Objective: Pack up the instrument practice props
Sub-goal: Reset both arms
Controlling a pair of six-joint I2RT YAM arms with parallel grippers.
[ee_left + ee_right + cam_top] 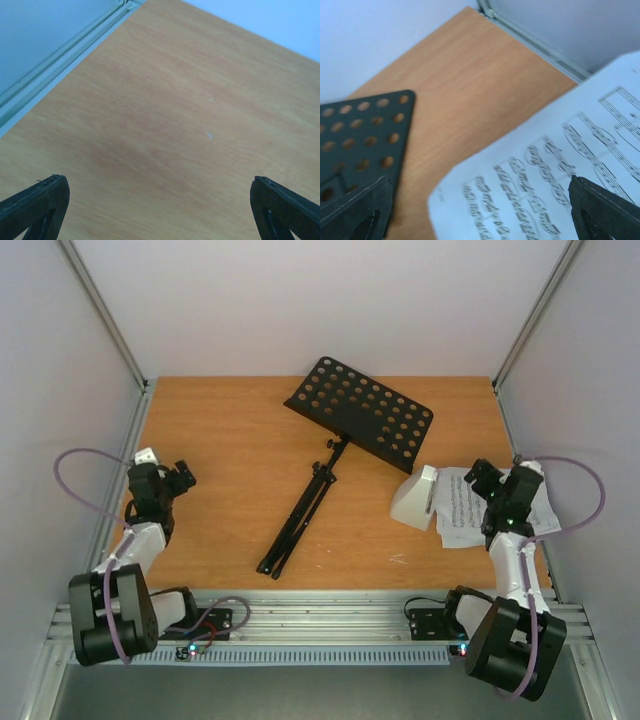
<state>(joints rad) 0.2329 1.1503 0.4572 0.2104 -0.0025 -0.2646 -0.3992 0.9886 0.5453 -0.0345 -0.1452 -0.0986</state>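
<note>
The black music stand lies flat on the wooden table, its round-holed desk [362, 412] at the back middle and its folded tripod legs [298, 518] pointing toward me. The white pyramid metronome [415, 498] lies on its side right of it, with the printed music sheet [458, 508] beside it. My right gripper [478, 476] hovers open and empty over the sheet. In the right wrist view the sheet [545, 180] fills the space between the fingers, and the desk's corner [365, 130] is at the left. My left gripper [183, 476] is open and empty over bare wood [160, 150] at the left.
White walls with metal corner rails [105, 315] enclose the table on three sides. A metal rail [330, 620] carrying both arm bases runs along the near edge. A purple cable [75, 480] loops from each arm.
</note>
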